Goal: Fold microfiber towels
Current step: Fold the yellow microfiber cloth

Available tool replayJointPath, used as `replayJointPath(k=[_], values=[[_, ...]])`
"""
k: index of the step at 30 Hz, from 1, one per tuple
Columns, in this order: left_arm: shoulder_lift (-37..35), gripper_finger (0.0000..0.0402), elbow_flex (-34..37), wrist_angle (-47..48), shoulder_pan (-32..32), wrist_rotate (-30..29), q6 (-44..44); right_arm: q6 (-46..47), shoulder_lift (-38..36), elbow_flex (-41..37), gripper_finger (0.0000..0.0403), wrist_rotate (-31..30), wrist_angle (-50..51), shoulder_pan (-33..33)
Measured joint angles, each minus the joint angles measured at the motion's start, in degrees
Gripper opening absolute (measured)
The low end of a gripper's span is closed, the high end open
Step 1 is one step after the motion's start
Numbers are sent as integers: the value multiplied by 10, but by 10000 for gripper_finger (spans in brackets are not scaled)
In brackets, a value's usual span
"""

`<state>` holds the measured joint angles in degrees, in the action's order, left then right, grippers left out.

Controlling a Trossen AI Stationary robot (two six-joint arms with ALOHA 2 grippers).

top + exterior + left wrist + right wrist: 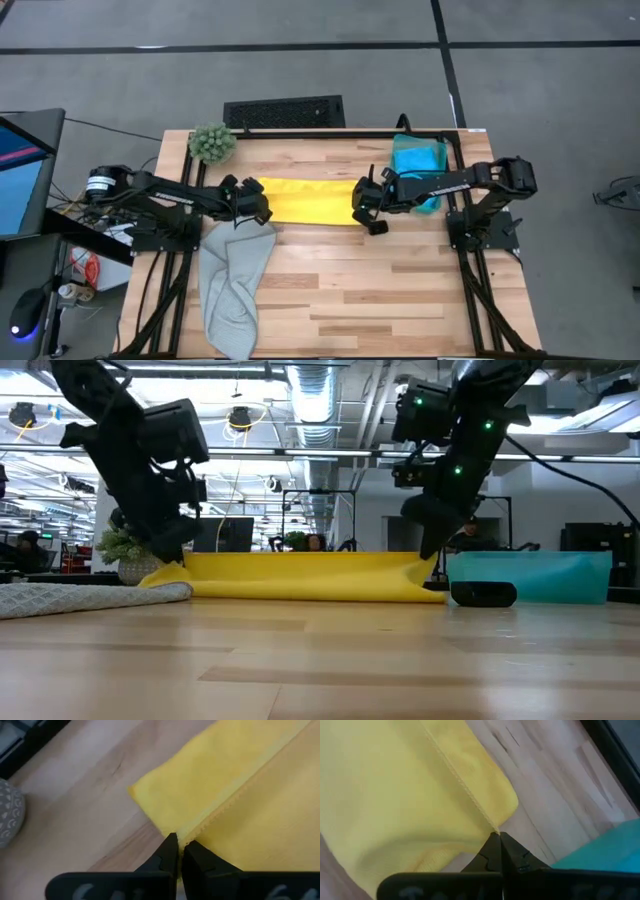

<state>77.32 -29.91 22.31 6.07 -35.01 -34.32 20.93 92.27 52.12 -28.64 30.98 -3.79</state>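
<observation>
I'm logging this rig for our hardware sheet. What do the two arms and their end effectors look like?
Both arms are black, jointed and boxy. The left end effector and right end effector each end in two slim, pointed black fingers. Green indicator lights glow on the right arm in the low view, and dark cables trail behind it.

My surface [380, 300] is pale wood planks in a black frame, standing on a grey floor [300, 80] crossed by dark seams. A black vent grille [284, 110] lies in the floor just beyond the far edge. To my left a monitor [22, 175] glows blue above a tangle of cables [85, 265]. Looking level across, I see a bright open room: silver ducts [320, 390] and pipes under the ceiling, hanging lamps [238, 417], white walls and dark screens [236, 534] far back.
</observation>
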Motion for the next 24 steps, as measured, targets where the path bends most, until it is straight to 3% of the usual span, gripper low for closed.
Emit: replayJointPath(k=[6,17,24], values=[[11,31,0,-12,0,-2,17,0,0,0,10,1,8,-3],[-1,174,-2,-19,0,-4,37,16,0,0,31,5,6,-37],[-40,198,-2,-18,0,-15,52,26,0,0,83,18,0,-75]])
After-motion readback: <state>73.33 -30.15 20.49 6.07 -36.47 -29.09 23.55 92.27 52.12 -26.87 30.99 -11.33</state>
